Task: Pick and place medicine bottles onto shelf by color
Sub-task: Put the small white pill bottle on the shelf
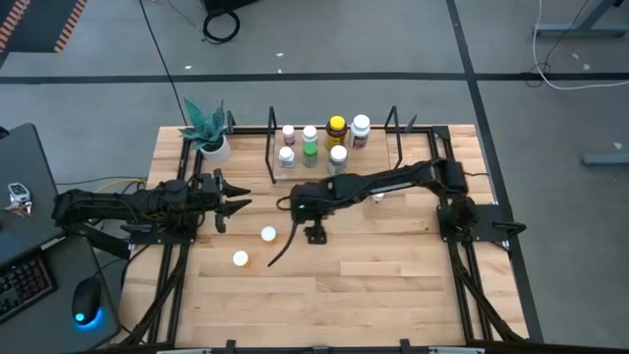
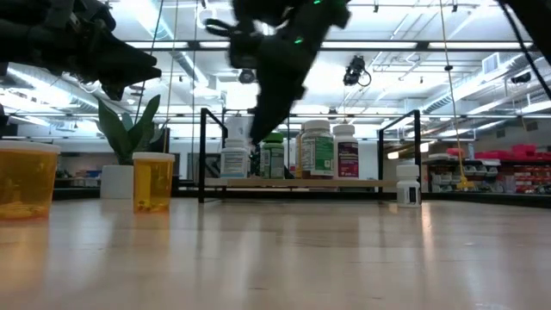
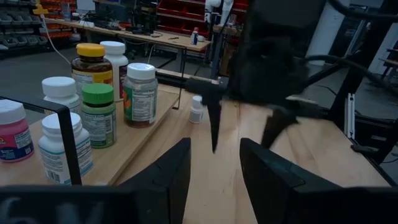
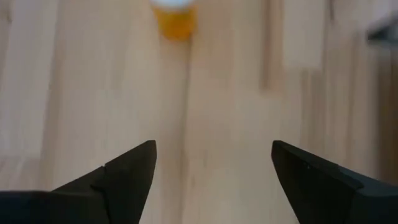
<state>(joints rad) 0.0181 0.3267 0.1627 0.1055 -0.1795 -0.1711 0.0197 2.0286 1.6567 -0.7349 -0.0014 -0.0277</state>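
Green-capped bottle (image 3: 98,114), yellow-capped bottle (image 3: 91,61), orange bottle (image 2: 153,182), light-wood shelf (image 3: 134,140)

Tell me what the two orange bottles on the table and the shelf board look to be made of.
The orange bottles look like translucent amber plastic: light glows through them and pills show at the bottom. The shelf board looks like pale, matte wood with faint grain, and its uprights look like thin black metal wire.

Potted plant (image 1: 208,133), kbd (image 1: 22,285), mouse (image 1: 86,303)
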